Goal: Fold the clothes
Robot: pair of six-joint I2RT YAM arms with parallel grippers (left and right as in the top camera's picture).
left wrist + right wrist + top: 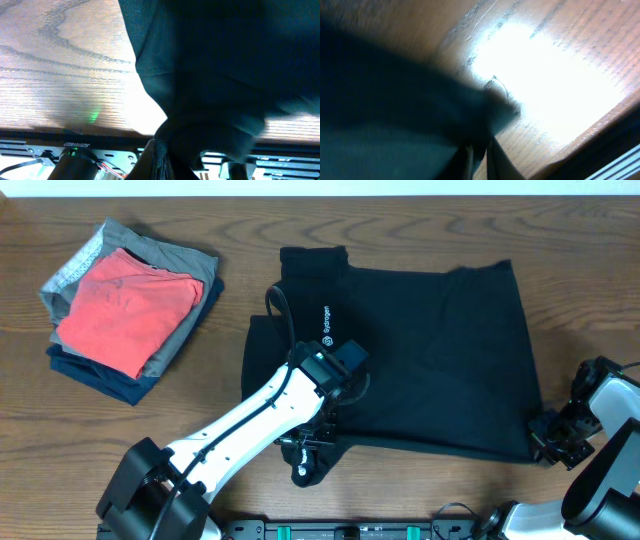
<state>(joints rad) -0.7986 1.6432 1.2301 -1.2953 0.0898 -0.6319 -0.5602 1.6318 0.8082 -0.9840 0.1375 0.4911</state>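
The black shirt (440, 350) lies spread flat mid-table, soft and matte; only the overhead view shows its white lettering (326, 322). The wrist and overhead views show the grips: the left gripper (161, 159) pinches bunched hem, and the right gripper (479, 152), blurred, is clamped on the near corner. On the grained wooden table (150, 430), a folded stack (125, 310) sits far left.
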